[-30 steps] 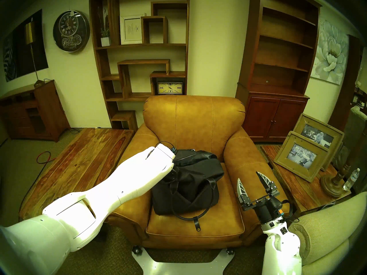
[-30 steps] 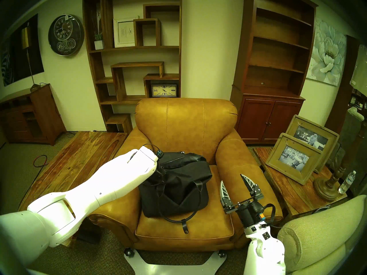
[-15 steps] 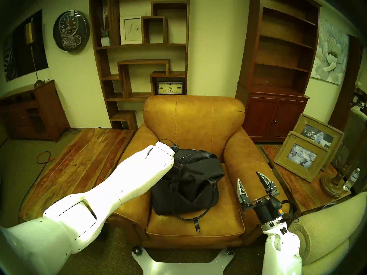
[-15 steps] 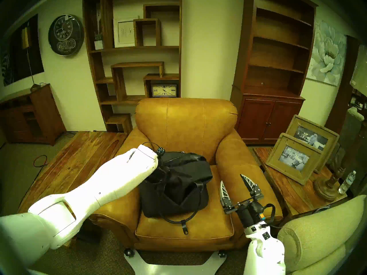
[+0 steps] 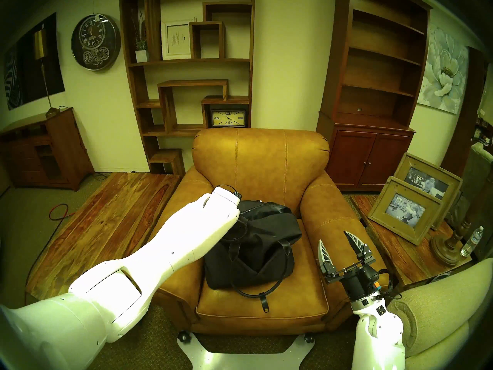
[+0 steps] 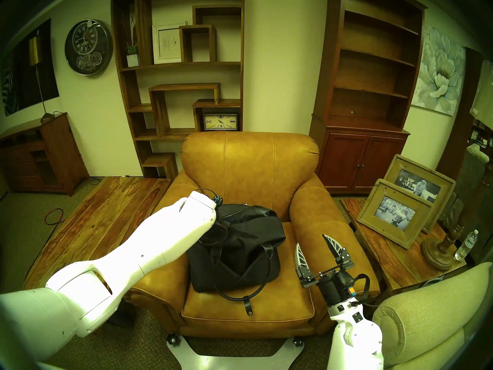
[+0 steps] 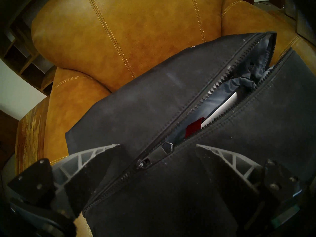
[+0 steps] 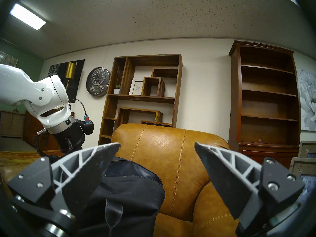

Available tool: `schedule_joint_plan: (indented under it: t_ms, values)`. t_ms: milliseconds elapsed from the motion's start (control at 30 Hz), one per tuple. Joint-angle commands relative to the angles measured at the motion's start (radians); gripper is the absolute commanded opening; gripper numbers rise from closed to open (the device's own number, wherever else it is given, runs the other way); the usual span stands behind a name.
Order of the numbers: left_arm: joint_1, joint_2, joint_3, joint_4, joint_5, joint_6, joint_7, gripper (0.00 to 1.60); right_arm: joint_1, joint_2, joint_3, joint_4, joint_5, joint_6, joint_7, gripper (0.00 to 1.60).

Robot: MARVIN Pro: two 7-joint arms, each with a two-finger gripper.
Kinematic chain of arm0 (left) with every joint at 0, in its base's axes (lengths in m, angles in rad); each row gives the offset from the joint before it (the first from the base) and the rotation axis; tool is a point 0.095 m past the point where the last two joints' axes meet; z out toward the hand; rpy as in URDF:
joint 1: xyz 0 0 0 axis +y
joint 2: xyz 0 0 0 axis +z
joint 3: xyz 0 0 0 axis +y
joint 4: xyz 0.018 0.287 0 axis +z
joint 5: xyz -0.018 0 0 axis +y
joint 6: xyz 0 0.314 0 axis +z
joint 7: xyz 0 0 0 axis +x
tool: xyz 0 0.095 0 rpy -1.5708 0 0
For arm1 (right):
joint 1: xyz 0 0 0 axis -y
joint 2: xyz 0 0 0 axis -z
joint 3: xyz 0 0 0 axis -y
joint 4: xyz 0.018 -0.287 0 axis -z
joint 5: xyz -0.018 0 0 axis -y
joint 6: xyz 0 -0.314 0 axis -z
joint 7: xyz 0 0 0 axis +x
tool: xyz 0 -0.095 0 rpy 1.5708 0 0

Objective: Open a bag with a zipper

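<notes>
The left gripper [image 7: 158,146] is standing wide open low in the left wrist view, straddling the zipper [image 7: 201,101] pull without gripping it. The right gripper [image 5: 336,240] is hanging open and empty at lower right. The bag [image 5: 256,249] is sitting mid-frame on the armchair [image 5: 261,158], partly unzipped.

I see a tan leather armchair [image 5: 262,158] carrying everything; its seat cushion [image 5: 266,305] lies below my left fingers [image 7: 95,156]. The black bag [image 5: 256,257] rests directly on that cushion, under those fingers and beside my right fingers [image 5: 324,252].
</notes>
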Motion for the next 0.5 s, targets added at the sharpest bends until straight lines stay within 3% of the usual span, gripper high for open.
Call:
schedule_joint_plan:
  t_ms: [0, 467]
  values:
    - [-0.025, -0.052, -0.033, 0.004, -0.008, -0.005, 0.044, 1.60, 0.006, 0.002, -0.002, -0.021, 0.004, -0.006, 0.002, 1.60]
    - [-0.012, -0.030, -0.068, -0.038, -0.033, -0.018, 0.066, 1.60, 0.005, 0.002, -0.002, -0.021, 0.004, -0.006, 0.002, 1.60]
